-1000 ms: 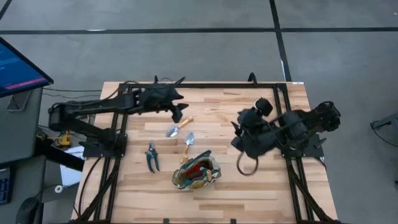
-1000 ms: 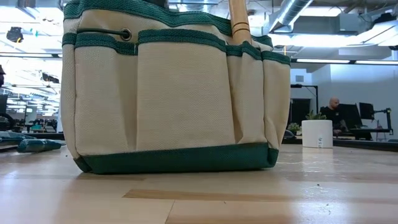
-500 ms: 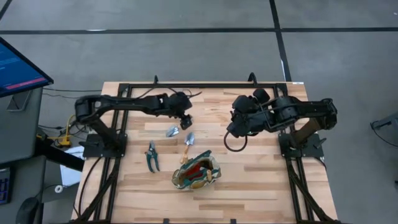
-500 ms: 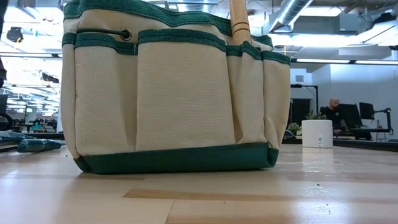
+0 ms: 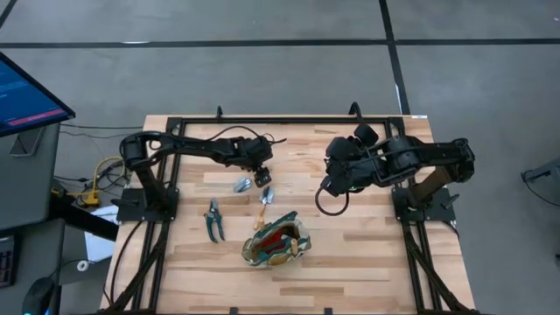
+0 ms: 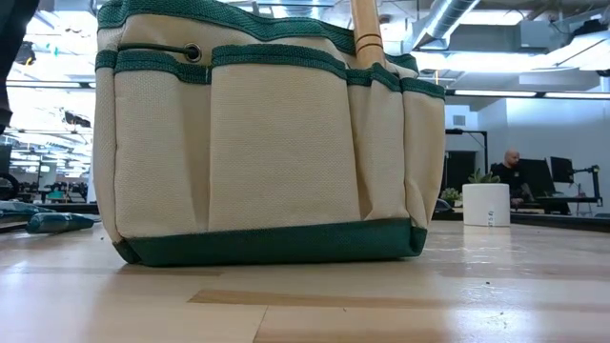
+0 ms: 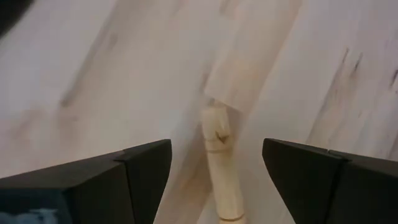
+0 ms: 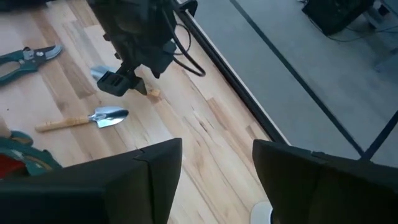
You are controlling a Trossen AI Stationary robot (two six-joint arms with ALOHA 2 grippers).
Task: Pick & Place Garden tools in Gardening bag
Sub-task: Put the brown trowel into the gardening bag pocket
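- Nearest to the front edge of the light wooden plank table stands the gardening bag, a small tote of cream fabric with green trim; from above, its inside looks red.
- In the low view this bag fills most of the picture, and a light wooden handle rises from it behind the pockets.
- A little farther back and to the left lie the green-handled pruning shears, flat on the table, near the bag but apart from it.
- Just behind the bag lies a silver-bladed trowel with a pale wooden handle, with the handle pointing toward the bag.
- Behind it, the left gripper is low over a second silver-bladed tool. Its two dark fingers stand apart, on both sides of the wooden handle of this tool, and are not closed on it.
- The right gripper hangs over the middle of the table, to the right of the tools. Its fingers are apart and hold nothing.
- Toward the back of the table stands a white pot with a green plant, and far behind the table a person sits at a desk.
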